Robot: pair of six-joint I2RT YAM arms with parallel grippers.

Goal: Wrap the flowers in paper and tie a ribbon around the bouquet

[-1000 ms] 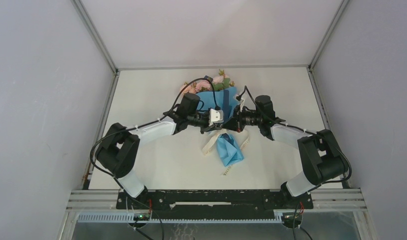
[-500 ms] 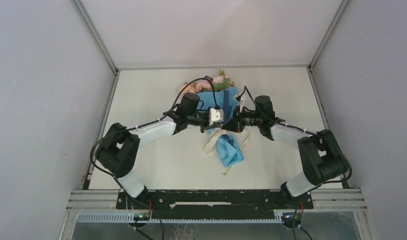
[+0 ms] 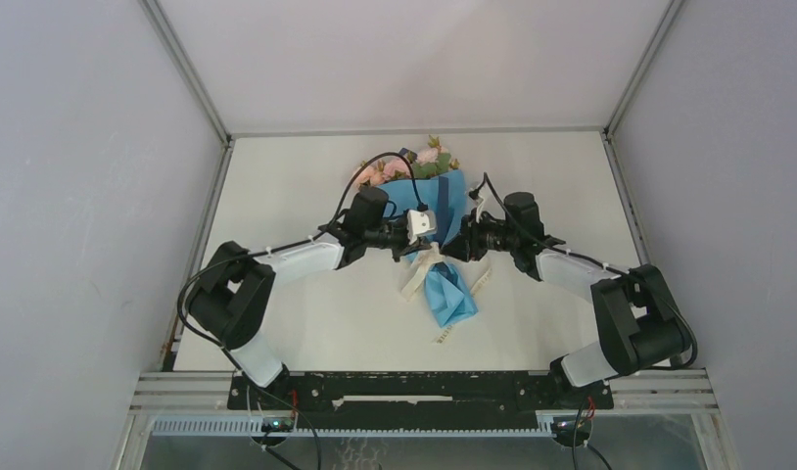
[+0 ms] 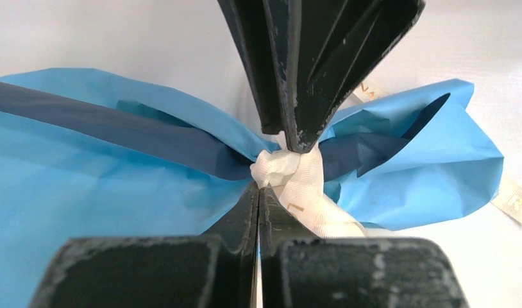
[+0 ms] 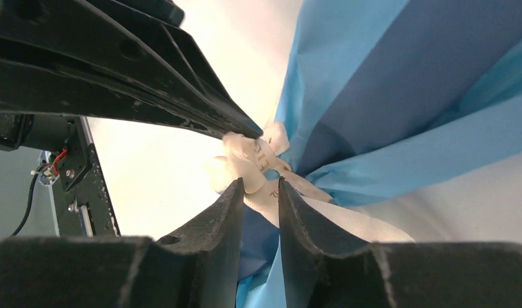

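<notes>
The bouquet (image 3: 431, 196) of pink blooms in a light-blue paper cone is laid flat on the white tabletop (image 3: 306, 186), near the middle of the work area. The pale pink and peach flowers (image 3: 399, 168) with green leaves are directed toward the far edge. The thin light-blue paper (image 3: 451, 302) is gathered to a narrow waist, below which a crumpled tail is spread toward the arm bases. A dark navy strip (image 4: 117, 125) of the paper's reverse side is run along the cone into the waist.

The narrow cream woven ribbon (image 4: 300, 189) is wound around the waist and bunched into a knot (image 4: 277, 168). Loose ends are laid on the tabletop on both sides of the paper tail, and dark printed lettering is visible on one end.

The left gripper (image 4: 258, 196) is brought in from the left. Its fingers are pressed fully together, and the ribbon is pinched at their tips, right against the knot.

The right gripper (image 5: 258, 192) is brought in from the opposite side, tip to tip with the left. Its fingers are parted by a narrow gap, in which a ribbon strand is seen. Firm clamping of that strand cannot be confirmed.
</notes>
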